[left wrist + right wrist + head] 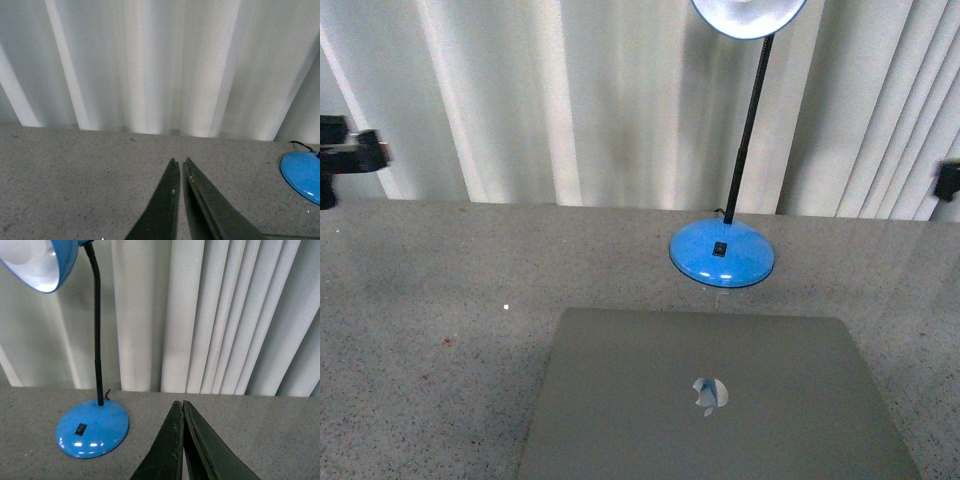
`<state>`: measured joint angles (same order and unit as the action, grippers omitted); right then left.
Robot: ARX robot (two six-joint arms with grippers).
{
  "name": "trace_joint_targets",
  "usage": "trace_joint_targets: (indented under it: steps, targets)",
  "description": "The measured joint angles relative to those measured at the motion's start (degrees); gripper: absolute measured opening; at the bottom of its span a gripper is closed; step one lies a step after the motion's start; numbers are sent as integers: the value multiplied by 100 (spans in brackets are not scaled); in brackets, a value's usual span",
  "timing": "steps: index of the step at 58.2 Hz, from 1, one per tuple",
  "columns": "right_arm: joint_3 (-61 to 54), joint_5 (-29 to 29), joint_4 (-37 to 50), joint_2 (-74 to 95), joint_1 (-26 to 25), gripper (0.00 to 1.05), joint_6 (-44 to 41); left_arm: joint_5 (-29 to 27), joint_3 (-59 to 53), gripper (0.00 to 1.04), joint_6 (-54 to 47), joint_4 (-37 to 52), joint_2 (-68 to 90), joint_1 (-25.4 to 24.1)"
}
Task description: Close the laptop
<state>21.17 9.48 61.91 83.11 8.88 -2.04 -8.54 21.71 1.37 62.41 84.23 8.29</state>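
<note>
Left tool (180, 161), in its wrist view, has both jaws pressed together, empty, above the speckled tabletop (75, 175). Right tool (179, 403), in its own view, is likewise closed on nothing, near the blue lamp (92, 432). Front view: the laptop (720, 420) lies just before the lamp's base, its grey lid's apple logo (710, 396) showing.

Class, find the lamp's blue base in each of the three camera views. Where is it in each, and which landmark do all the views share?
Front view: the lamp's blue base stands near the centre, on the table just beyond the laptop.
Left wrist view: the base is cut off by the picture's edge, well aside of the left gripper.
Right wrist view: the base shows whole, beside the right gripper.
Shared landmark: the white curtain.
</note>
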Motion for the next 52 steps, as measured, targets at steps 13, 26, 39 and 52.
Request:
trace_joint_targets:
  steps: [13,26,39,52]
  targets:
    - [-1040,-337,203,-730,-269,3,105,293,-1054,4,-87,201,-750,-267]
    - [-1519,-568,-319,-1746,-472,3,127,706,-1530,4,-94,-317,-1784,-553]
    - [-1825,-929,-1069,-2804,-874,3,140,846,-1851,4,-96,-1045,-2833,-820]
    - [-2020,-946,-1937,-3860,-876,3,140,852,-2006,4,-96,-1871,-3842,-820]
